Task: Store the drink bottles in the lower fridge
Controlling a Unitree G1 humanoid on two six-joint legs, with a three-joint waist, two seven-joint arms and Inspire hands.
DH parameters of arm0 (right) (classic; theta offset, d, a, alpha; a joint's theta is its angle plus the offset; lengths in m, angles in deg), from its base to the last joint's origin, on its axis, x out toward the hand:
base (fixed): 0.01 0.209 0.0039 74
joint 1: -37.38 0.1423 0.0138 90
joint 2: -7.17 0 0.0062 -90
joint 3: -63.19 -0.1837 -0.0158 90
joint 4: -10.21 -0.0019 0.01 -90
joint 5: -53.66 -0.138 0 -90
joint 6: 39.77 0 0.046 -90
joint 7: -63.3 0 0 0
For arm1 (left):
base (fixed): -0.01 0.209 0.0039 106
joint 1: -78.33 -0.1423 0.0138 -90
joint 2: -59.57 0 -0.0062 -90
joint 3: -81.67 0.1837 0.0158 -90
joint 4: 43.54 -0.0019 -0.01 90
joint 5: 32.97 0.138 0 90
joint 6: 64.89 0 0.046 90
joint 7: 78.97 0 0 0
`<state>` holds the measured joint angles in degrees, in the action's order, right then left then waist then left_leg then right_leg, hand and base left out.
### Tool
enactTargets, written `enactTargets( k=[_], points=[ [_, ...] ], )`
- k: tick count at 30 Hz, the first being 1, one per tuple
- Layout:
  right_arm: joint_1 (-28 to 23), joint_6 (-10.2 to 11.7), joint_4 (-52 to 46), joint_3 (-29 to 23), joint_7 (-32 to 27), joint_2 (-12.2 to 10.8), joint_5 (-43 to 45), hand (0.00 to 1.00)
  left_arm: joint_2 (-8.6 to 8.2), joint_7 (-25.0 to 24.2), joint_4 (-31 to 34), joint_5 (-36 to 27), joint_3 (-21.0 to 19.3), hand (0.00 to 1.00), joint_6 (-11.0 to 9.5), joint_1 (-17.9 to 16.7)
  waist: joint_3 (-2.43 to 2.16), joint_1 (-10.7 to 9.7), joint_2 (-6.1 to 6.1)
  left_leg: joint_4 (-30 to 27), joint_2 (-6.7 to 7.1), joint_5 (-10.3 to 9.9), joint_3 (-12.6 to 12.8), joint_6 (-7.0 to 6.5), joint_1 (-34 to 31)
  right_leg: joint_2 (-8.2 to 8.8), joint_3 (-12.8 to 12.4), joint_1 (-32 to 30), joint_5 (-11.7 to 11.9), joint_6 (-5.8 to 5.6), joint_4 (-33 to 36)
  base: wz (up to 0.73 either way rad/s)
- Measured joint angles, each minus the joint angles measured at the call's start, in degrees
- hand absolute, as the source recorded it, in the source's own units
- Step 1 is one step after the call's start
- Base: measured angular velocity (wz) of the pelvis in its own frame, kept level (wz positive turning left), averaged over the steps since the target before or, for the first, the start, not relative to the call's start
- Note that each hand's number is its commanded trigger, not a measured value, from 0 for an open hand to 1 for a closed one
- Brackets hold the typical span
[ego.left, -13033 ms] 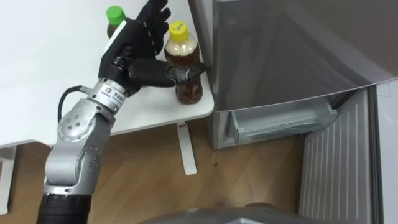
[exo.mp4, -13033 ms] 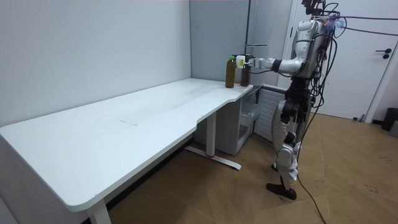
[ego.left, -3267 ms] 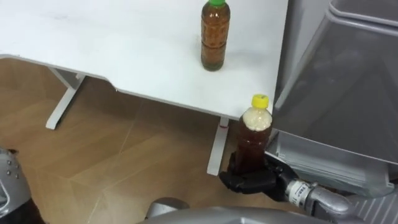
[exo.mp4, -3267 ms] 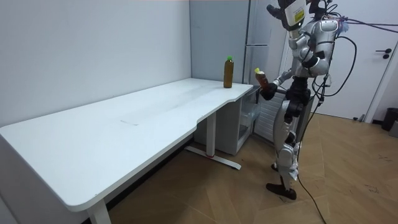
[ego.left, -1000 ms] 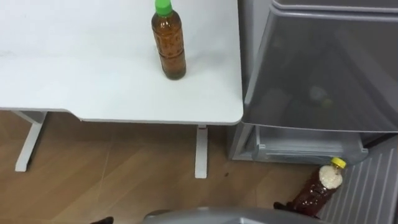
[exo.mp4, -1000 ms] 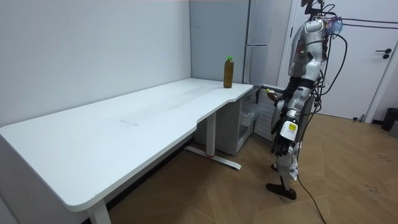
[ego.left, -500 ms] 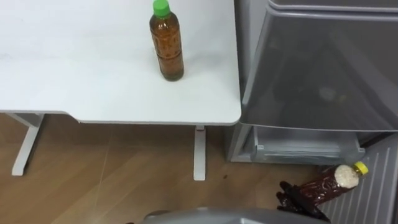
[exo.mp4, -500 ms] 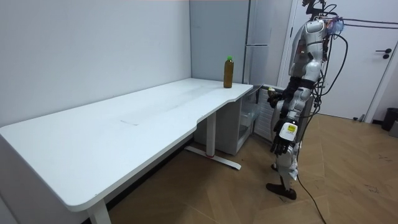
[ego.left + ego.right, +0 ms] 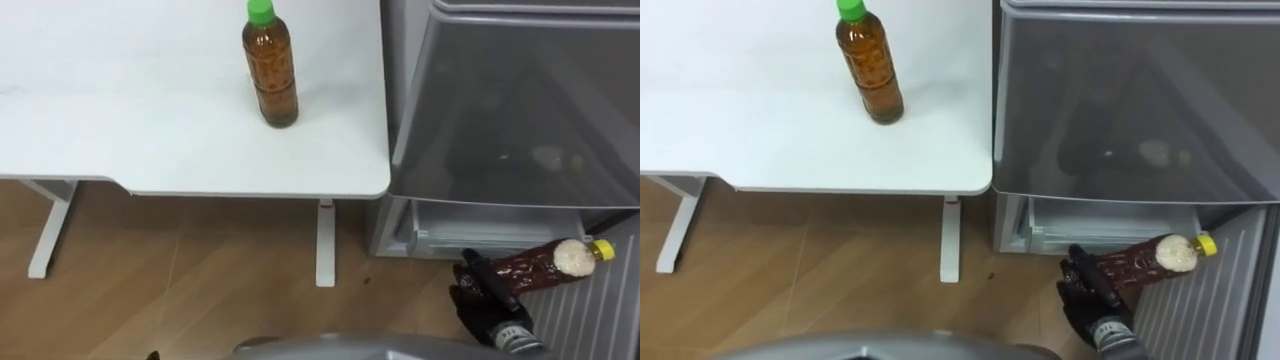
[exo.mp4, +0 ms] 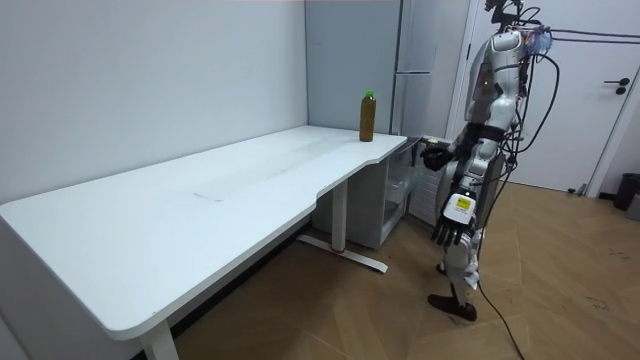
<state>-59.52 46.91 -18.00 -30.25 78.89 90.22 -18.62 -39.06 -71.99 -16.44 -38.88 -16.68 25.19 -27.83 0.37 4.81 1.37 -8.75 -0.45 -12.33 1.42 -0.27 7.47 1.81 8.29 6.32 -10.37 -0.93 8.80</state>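
A brown drink bottle with a yellow cap (image 9: 548, 261) lies almost level in the air, cap pointing right, with my right hand (image 9: 488, 298) shut round its lower half. It hangs just in front of the open lower fridge compartment (image 9: 470, 238). In the right eye view the same bottle (image 9: 1156, 259) and right hand (image 9: 1088, 288) show below the fridge front. A second brown bottle with a green cap (image 9: 271, 65) stands upright on the white table (image 9: 120, 110). My left hand (image 10: 448, 229) hangs open at my side.
The grey fridge (image 9: 520, 110) stands right of the table's end, its upper door closed. The lower door (image 9: 592, 318) is swung open at the far right. Wooden floor and the table's leg (image 9: 324, 245) lie below.
My right hand has tipped the yellow-capped bottle from slanted to nearly level and carried it up and to the right, closer to the lower compartment. The green-capped bottle has not moved.
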Motion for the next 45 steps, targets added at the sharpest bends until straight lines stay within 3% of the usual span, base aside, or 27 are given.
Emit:
enactTargets(
  k=[9, 14, 16, 19, 23, 30, 35, 38, 42, 45],
  points=[
    [0.2, 0.2, -0.2, 0.1, 0.0, -0.1, -3.0, 1.0, -0.02, -0.4, 0.0, 7.4, 0.9, 0.0, 1.2, -0.3, -0.05, 0.0, -0.36, -0.9, 0.21, 0.0, -0.5, 0.0, -0.8, 0.34, 1.3, 0.6, 0.0, 0.0, -0.2, 0.07],
    [4.3, 0.1, 1.8, -0.1, 0.1, 0.0, -7.1, 1.0, 0.32, -1.6, 0.0, 8.9, 4.3, 0.0, 2.5, 3.1, 0.01, -0.7, 0.16, -3.2, 0.28, 0.0, -1.9, 0.0, -4.9, 0.37, 2.3, -2.6, 0.2, 0.17, 0.2, 0.16],
    [7.5, 0.1, 3.9, -0.1, 0.0, 0.0, -8.7, 1.0, 0.37, -1.6, 0.0, 8.8, 5.6, 0.0, 2.5, 5.0, 0.26, -1.3, 0.43, -4.2, 0.3, 0.1, -2.3, -0.01, -7.0, 0.45, 2.8, -4.5, 0.4, 0.25, 1.4, 0.1],
    [12.8, 0.0, 6.2, 0.0, 0.1, 0.0, -8.7, 1.0, 0.63, -2.8, -0.1, 8.8, 7.7, 0.0, 2.5, 8.4, -0.01, -1.5, 1.2, -5.1, 0.39, 0.7, -2.3, -0.06, -10.9, 0.75, 2.8, -8.5, 0.6, 0.52, 3.2, 0.0],
    [19.8, -0.5, 10.0, -0.1, 0.1, 0.2, -10.7, 1.0, 1.17, -4.4, -1.4, 7.8, 10.2, 0.0, 2.4, 13.2, 0.86, -1.3, 1.09, -4.8, 0.59, 2.1, -2.2, -0.04, -14.9, 1.23, 3.0, -13.5, 1.0, 0.89, 4.9, 0.0],
    [24.7, -0.5, 15.0, -0.2, 0.6, 1.2, -10.4, 1.0, 1.96, -6.6, -3.5, 7.9, 12.2, 0.0, 2.1, 16.2, 1.17, -1.1, 1.43, -5.1, 0.75, 2.5, -2.1, -0.13, -20.2, 1.53, 2.8, -19.4, 1.3, 1.0, 6.1, -0.01],
    [26.5, -0.7, 16.7, -0.2, 0.6, 2.2, -10.2, 1.0, 2.16, -7.9, -3.5, 7.8, 14.2, 0.0, 1.9, 18.9, 1.62, 0.6, 1.48, -5.0, 1.02, 3.0, -2.1, -0.21, -24.3, 1.97, 2.8, -23.9, 1.4, 1.03, 7.1, 0.0],
    [28.6, -2.0, 17.0, -0.2, 0.6, 2.7, -10.2, 1.0, 2.21, -7.7, -3.6, 7.7, 14.9, 0.0, 2.0, 19.7, 1.77, 0.5, 1.43, -5.0, 1.24, 3.2, -2.2, -0.36, -26.0, 2.23, 2.9, -25.7, 1.4, 1.03, 7.5, 0.0],
    [33.8, -3.0, 17.9, -0.3, 0.2, 5.2, -10.6, 1.0, 2.13, -7.6, -3.8, 7.5, 15.9, 0.0, 2.0, 21.8, 2.85, 1.7, 1.36, -5.3, 1.67, 3.6, -2.2, -0.67, -28.1, 2.94, 2.8, -28.9, 1.3, 0.92, 9.6, -0.02],
    [36.7, -3.0, 17.9, -0.3, 0.1, 7.0, -11.0, 1.0, 2.2, -7.6, -4.1, 6.3, 17.5, 0.0, 2.0, 22.9, 2.97, 2.0, 1.35, -5.8, 2.13, 3.8, -2.1, -0.95, -29.9, 3.55, 2.6, -31.4, 1.2, 0.73, 11.2, 0.0]
  ],
)
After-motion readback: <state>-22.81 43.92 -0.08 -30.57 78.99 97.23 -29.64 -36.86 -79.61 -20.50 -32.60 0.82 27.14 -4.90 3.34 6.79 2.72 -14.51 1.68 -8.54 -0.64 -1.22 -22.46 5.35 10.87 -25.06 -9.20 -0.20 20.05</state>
